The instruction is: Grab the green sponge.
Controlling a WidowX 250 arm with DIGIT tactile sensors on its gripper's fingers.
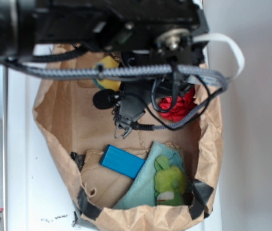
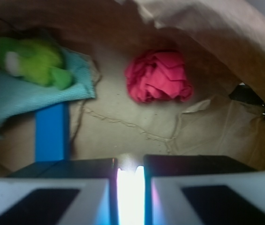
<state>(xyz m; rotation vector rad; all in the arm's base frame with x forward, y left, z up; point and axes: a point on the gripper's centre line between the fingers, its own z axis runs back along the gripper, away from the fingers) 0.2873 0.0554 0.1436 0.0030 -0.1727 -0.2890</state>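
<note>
The green sponge lies at the far end of the brown paper. Its yellow foam shows, with a dark green edge, and the arm's braided cable partly hides it. It is out of the wrist view. My gripper hangs over the middle of the paper, below and slightly right of the sponge and apart from it. In the wrist view my gripper has its jaws close together. Only a narrow bright slit shows between them, with nothing in it.
A red crumpled cloth lies to the right. A blue block, a light teal cloth and a lime plush toy lie near the front. Raised brown paper walls ring everything.
</note>
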